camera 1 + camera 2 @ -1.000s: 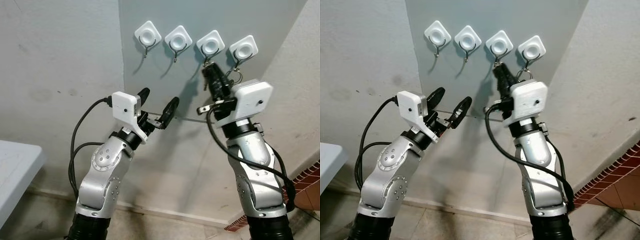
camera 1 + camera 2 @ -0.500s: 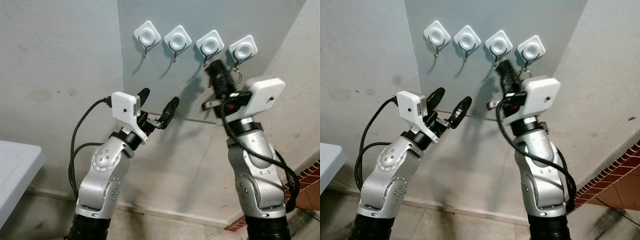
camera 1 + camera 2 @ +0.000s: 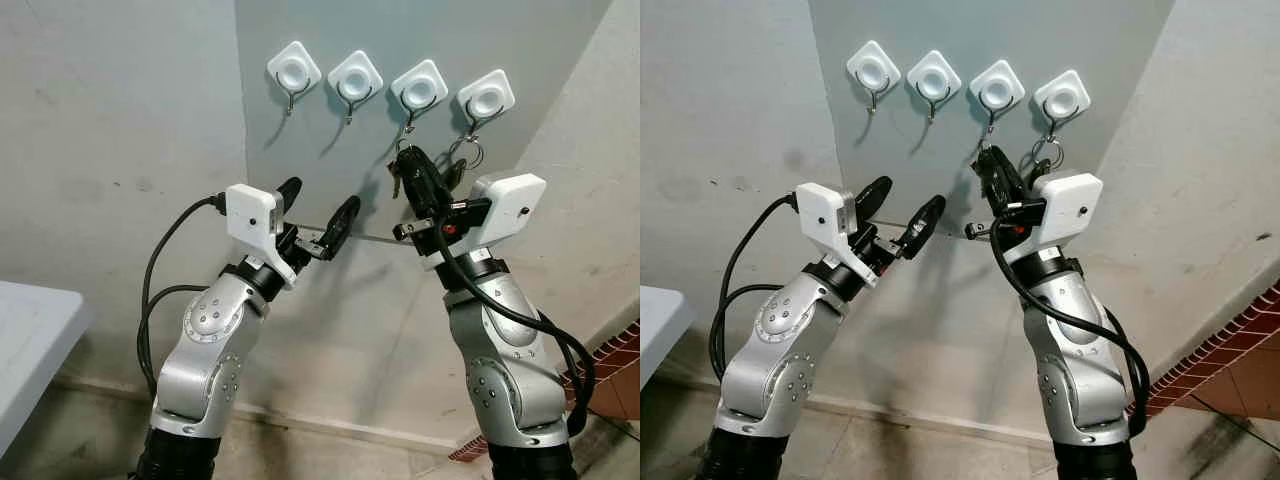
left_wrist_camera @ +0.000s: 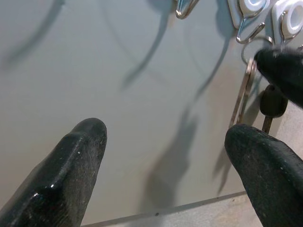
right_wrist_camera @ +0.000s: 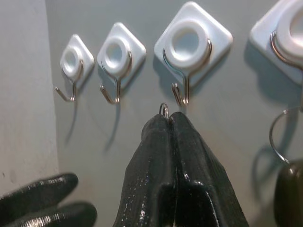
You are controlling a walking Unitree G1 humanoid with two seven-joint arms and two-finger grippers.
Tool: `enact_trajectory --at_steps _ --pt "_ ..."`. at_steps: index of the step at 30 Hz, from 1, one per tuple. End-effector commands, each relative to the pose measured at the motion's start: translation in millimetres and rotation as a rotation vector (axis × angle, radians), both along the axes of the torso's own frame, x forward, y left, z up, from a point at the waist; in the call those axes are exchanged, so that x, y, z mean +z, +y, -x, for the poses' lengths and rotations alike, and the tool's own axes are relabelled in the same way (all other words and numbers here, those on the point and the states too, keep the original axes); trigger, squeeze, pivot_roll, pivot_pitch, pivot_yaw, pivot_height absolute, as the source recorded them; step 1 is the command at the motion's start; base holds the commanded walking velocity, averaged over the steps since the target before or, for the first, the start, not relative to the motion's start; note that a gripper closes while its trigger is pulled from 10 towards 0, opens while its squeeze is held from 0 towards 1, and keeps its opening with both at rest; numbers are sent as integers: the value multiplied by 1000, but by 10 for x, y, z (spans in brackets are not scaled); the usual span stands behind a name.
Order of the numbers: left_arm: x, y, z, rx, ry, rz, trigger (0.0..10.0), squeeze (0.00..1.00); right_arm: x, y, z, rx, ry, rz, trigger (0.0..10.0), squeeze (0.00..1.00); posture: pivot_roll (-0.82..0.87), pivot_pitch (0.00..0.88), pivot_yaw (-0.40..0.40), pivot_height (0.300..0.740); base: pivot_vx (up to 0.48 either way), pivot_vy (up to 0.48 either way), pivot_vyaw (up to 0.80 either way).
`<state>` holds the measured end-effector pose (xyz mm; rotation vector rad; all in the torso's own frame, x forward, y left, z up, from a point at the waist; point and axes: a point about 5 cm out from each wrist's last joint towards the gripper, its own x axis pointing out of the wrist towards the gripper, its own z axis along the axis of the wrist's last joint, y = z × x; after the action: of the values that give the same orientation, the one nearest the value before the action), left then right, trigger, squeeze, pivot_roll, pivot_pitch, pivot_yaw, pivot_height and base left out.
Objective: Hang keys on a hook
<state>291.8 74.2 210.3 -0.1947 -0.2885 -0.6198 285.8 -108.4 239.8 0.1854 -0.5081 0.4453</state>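
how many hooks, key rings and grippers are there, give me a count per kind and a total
wall hooks: 4
key rings: 2, one hung on the rightmost hook, one pinched in the right gripper
grippers: 2, left gripper and right gripper
total: 8

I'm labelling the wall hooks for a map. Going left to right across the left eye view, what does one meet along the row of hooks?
First hook, bare → second hook, bare → third hook, bare, right gripper just below → fourth hook, key ring hanging.
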Motion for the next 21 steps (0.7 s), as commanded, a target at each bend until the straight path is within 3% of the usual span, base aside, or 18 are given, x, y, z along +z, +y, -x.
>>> enact_trajectory --at_steps 1,11,21 --pt "36 -22 21 -12 -13 -4 10000 0 150 2 45 15 -60 -17 10000 0 -31 67 -36 740 0 0 0" --pt "29 -14 18 -7 -10 -6 10000 0 287 -41 53 27 -96 -113 10000 0 -30 69 -36 740 0 0 0" --pt "37 -15 14 -7 -12 -5 10000 0 191 -121 3 40 6 -264 10000 0 -32 69 -36 740 0 0 0"
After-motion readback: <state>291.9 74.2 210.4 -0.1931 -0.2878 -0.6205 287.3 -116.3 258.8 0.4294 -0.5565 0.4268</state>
